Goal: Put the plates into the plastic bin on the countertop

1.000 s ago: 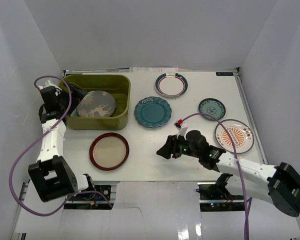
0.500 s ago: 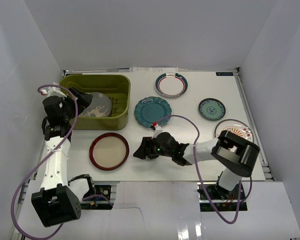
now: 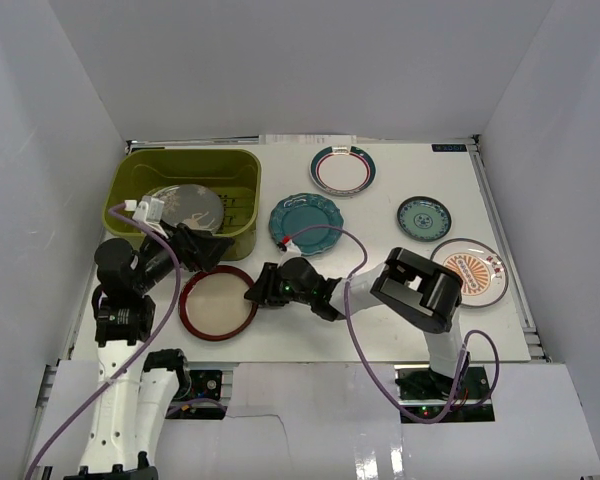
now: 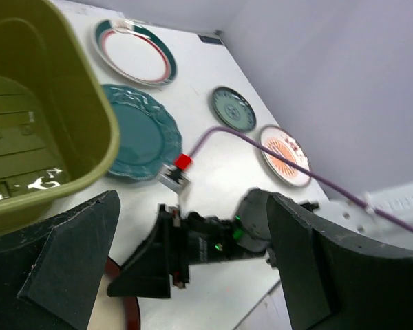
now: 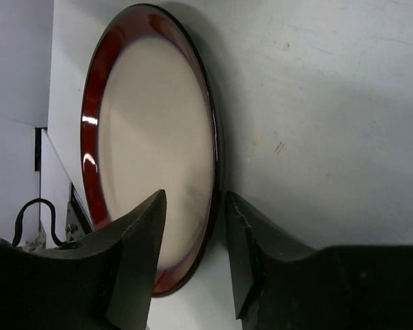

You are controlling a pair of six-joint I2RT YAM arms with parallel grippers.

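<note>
"Question: where does the red plate [image 3: 218,303] lie from the right gripper [image 3: 258,293]?"

"Straight ahead of it, to the left, flat on the countertop [image 3: 480,330]. It's round, so there's no long axis to line up with. The wrist view shows the near rim running between the two fingers [image 5: 134,254], one over the cream face and one outside the edge."

"Pinched?"

"Not that I can see. The jaws stand apart with slack on both sides of the rim, so I'd say they only have to close."

"And the other arm?"

"The left gripper [image 3: 202,250] hangs spread wide and empty, just past the plate's far edge, between it and the bin [image 3: 256,195]. It's the nearer one to the bin, but the right one is already on the rim."

"So the way in is blocked?"

"Partly, I reckon. The bin is just beyond the plate, far-left, with a grey plate [image 3: 185,205] already leaning inside. A lift would have to clear the bin's near wall and that left gripper. Rightward the room is open, apart from the teal plate [image 3: 305,222] nearby."
</note>
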